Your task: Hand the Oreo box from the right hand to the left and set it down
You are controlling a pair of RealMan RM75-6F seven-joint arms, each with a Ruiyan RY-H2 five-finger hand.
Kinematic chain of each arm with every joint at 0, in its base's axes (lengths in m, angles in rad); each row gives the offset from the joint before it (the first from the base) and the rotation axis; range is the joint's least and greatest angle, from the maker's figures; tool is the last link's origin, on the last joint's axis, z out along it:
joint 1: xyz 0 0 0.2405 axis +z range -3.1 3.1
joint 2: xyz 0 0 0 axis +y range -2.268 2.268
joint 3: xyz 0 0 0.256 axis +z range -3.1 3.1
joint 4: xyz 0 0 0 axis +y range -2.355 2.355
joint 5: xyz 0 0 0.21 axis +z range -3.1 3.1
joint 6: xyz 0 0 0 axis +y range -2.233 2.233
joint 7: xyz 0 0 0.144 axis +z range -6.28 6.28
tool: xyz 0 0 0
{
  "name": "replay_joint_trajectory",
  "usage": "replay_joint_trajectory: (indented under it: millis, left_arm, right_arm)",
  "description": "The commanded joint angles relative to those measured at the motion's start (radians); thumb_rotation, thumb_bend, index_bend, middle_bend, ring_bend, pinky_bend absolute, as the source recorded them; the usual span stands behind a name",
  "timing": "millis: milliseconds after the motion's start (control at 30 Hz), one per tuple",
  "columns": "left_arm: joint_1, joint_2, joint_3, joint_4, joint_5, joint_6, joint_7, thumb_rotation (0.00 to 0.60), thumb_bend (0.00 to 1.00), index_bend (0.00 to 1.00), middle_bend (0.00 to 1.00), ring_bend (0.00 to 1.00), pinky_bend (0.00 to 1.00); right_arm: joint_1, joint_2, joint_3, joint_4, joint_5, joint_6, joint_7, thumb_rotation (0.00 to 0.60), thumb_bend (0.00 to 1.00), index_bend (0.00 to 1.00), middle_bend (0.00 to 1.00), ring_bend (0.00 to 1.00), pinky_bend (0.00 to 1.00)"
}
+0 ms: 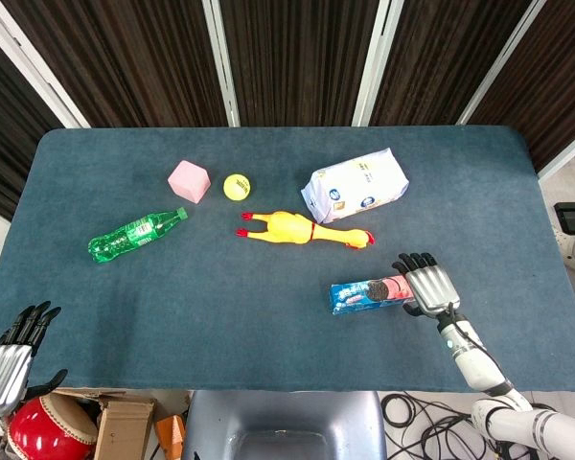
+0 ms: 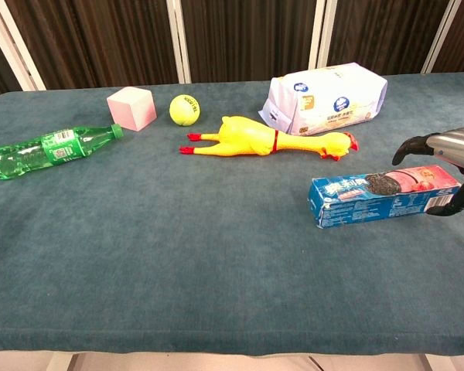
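The blue Oreo box [image 1: 367, 294] [image 2: 383, 198] lies flat on the dark blue table [image 1: 220, 316], front right, long side running left to right. My right hand [image 1: 427, 287] [image 2: 442, 158] hovers over the box's right end. Its fingers arch above the far side, clear of the box, and the thumb [image 2: 447, 207] sits low by the near side. The box rests on the cloth. My left hand [image 1: 8, 356] hangs over the table's front left corner with fingers spread and nothing in it; the chest view does not show it.
A yellow rubber chicken [image 1: 302, 230] [image 2: 267, 141] lies just behind the box. Further back sit a white wipes pack [image 1: 356, 185], a yellow tennis ball [image 1: 236, 186] and a pink cube [image 1: 189, 180]. A green bottle [image 1: 134, 235] lies at the left.
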Motion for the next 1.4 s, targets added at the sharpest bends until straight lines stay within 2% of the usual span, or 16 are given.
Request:
replay_joint_trajectory:
  millis: [33, 133, 400, 533, 600, 733, 933, 1067, 1167, 1400]
  left_arm:
    - [0.0, 0.0, 0.0, -0.001, 0.001, 0.001, 0.001, 0.6, 0.22, 0.12, 0.05, 0.0, 0.24]
    - [0.0, -0.001, 0.0, -0.002, 0.002, 0.003, 0.002, 0.6, 0.22, 0.12, 0.05, 0.0, 0.24]
    - [-0.01, -0.002, 0.0, -0.003, -0.004, -0.019, 0.006, 0.6, 0.22, 0.12, 0.05, 0.0, 0.24]
    - [-0.01, -0.002, -0.002, -0.003, -0.002, -0.014, 0.0, 0.6, 0.22, 0.12, 0.05, 0.0, 0.24]
    - [-0.011, -0.002, -0.002, -0.003, -0.003, -0.015, -0.002, 0.6, 0.22, 0.12, 0.05, 0.0, 0.24]
    - [-0.014, -0.002, -0.001, -0.003, -0.003, -0.021, -0.002, 0.6, 0.22, 0.12, 0.05, 0.0, 0.24]
    - [-0.016, -0.004, -0.001, -0.004, -0.001, -0.023, 0.003, 0.6, 0.22, 0.12, 0.05, 0.0, 0.24]
    - [-0.018, -0.007, 0.003, -0.007, 0.006, -0.025, 0.009, 0.6, 0.22, 0.12, 0.05, 0.0, 0.24]
    - [-0.019, -0.01, 0.006, -0.01, 0.019, -0.022, 0.019, 0.6, 0.22, 0.12, 0.05, 0.0, 0.24]
    - [-0.023, -0.031, 0.009, -0.035, 0.058, -0.008, 0.041, 0.6, 0.22, 0.07, 0.05, 0.01, 0.24]
  right_arm:
    - [0.004, -0.003, 0.001, 0.003, 0.0, -0.005, 0.011, 0.6, 0.21, 0.25, 0.13, 0.11, 0.16]
    - [0.007, -0.01, -0.004, 0.014, -0.013, -0.001, 0.022, 0.6, 0.3, 0.26, 0.14, 0.12, 0.17]
    - [-0.005, -0.064, -0.012, 0.1, -0.097, 0.088, 0.084, 0.6, 0.77, 0.44, 0.3, 0.28, 0.28]
    - [-0.011, -0.074, -0.015, 0.119, -0.099, 0.095, 0.093, 0.6, 0.94, 0.49, 0.34, 0.37, 0.34]
    - [-0.015, -0.074, -0.015, 0.122, -0.094, 0.095, 0.09, 0.6, 0.98, 0.51, 0.37, 0.4, 0.36]
    - [-0.023, -0.074, -0.011, 0.123, -0.096, 0.114, 0.097, 0.6, 1.0, 0.57, 0.43, 0.49, 0.44]
    - [-0.043, -0.069, -0.01, 0.118, -0.164, 0.205, 0.186, 0.6, 1.0, 0.65, 0.54, 0.61, 0.55]
    - [-0.053, -0.039, -0.014, 0.073, -0.247, 0.29, 0.288, 0.6, 1.0, 0.65, 0.55, 0.62, 0.56]
    - [-0.046, -0.024, -0.01, 0.033, -0.287, 0.323, 0.313, 0.6, 1.0, 0.66, 0.55, 0.62, 0.55]
    - [0.024, -0.013, 0.045, -0.107, -0.259, 0.247, 0.221, 0.6, 1.0, 0.66, 0.56, 0.62, 0.55]
